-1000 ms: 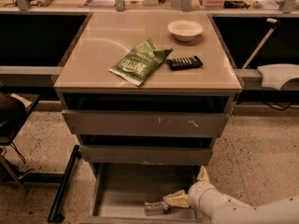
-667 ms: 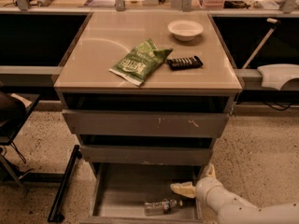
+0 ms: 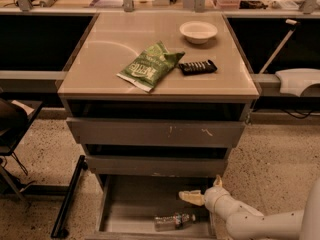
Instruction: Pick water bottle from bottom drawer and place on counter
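The gripper is hovering over the bottom drawer, jaws spread and empty, above the right end of the lying water bottle; lowering squarely astride its middle looks wisest.

White rounded arm — cream claw (above the bottom drawer)

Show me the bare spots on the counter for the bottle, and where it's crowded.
Free: the counter left of the chip bag, and the back strip left of the bowl. Crowded: the right side, with bowl, black bar and bag. The gripper hangs open over the bottom drawer, near the water bottle.
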